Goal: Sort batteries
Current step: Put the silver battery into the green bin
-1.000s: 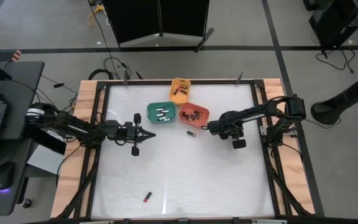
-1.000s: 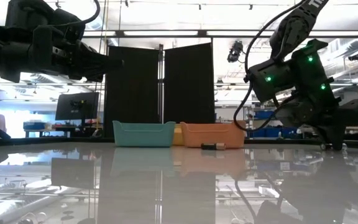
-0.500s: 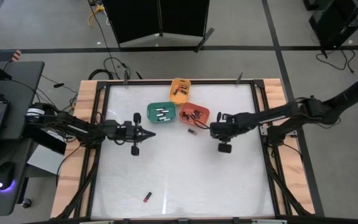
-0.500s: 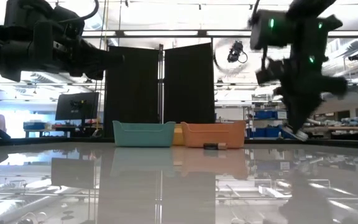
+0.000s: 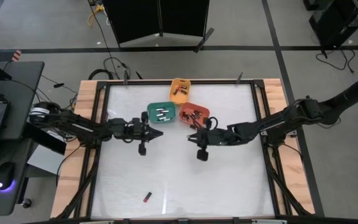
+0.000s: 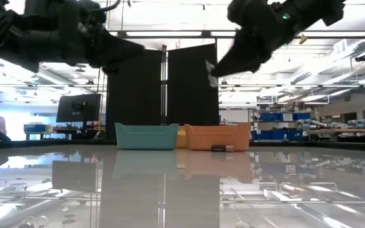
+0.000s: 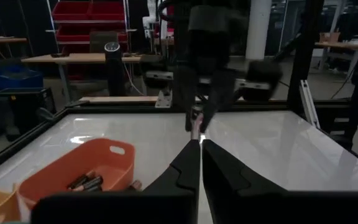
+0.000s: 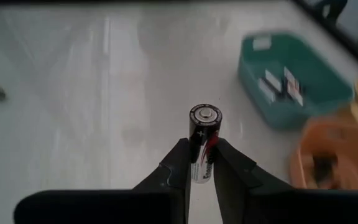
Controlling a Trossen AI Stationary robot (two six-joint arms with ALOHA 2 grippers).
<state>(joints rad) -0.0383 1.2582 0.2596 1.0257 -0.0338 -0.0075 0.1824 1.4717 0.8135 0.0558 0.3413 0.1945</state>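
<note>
Holding: a battery (image 8: 204, 140) is pinched upright in the right gripper (image 5: 193, 132), raised above the desk (image 5: 179, 180) just beside the orange bin (image 5: 193, 114).
Left gripper (image 5: 156, 132): fingers pressed together, held near the green bin (image 5: 161, 113).
Loose battery (image 5: 147, 196): lies well apart, at the desk's near edge.

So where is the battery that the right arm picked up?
The battery stands clamped between the right gripper's fingers, raised above the table, just in front of the orange bin.

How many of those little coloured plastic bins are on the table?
3, clustered at the table's far middle: a yellow plastic bin farthest back, a teal plastic bin in front of it, and an orange plastic bin beside the teal one.
</note>
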